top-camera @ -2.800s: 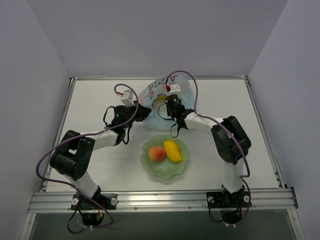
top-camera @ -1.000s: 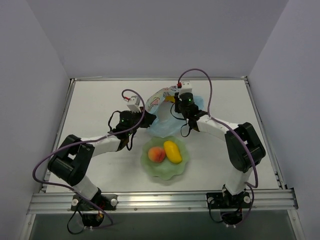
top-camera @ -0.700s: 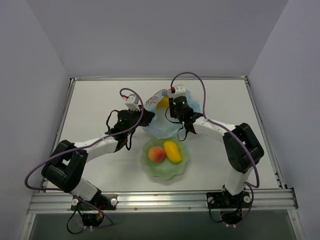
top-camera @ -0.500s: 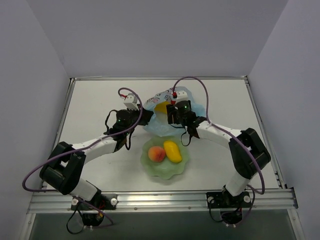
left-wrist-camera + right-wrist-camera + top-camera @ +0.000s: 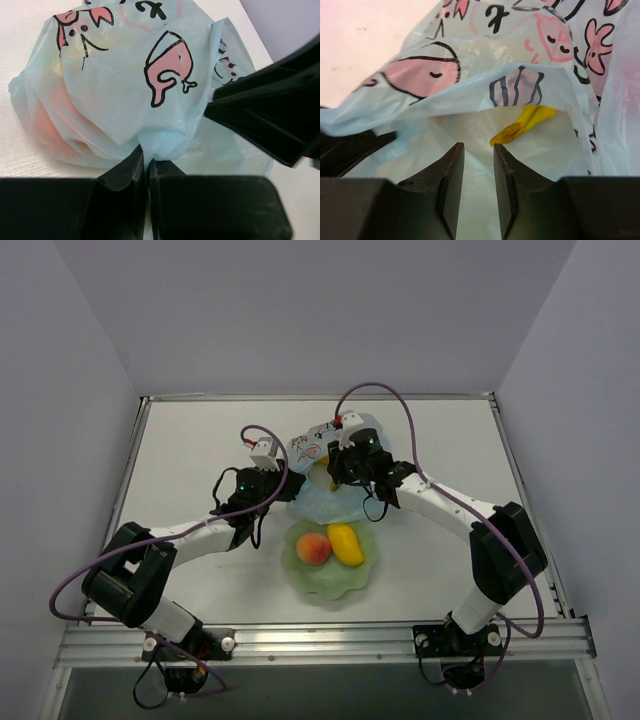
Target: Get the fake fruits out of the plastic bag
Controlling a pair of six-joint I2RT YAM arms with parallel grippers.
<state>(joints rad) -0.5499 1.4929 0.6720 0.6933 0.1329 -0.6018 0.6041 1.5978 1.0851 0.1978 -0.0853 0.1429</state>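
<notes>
Left gripper (image 5: 146, 162): pinching a fold of the plastic bag (image 5: 125, 95), its fingers nearly closed on the film.
Right gripper (image 5: 479, 150): hovering at the bag's mouth, fingers narrowly parted.
Banana (image 5: 525, 122): lying inside the bag, just beyond the right gripper's fingertips.
Peach (image 5: 314, 548) and mango (image 5: 346, 543): sitting in the bowl (image 5: 330, 583), near both grippers.
Bag: resting on the surface (image 5: 190, 450) between the grippers.
</notes>
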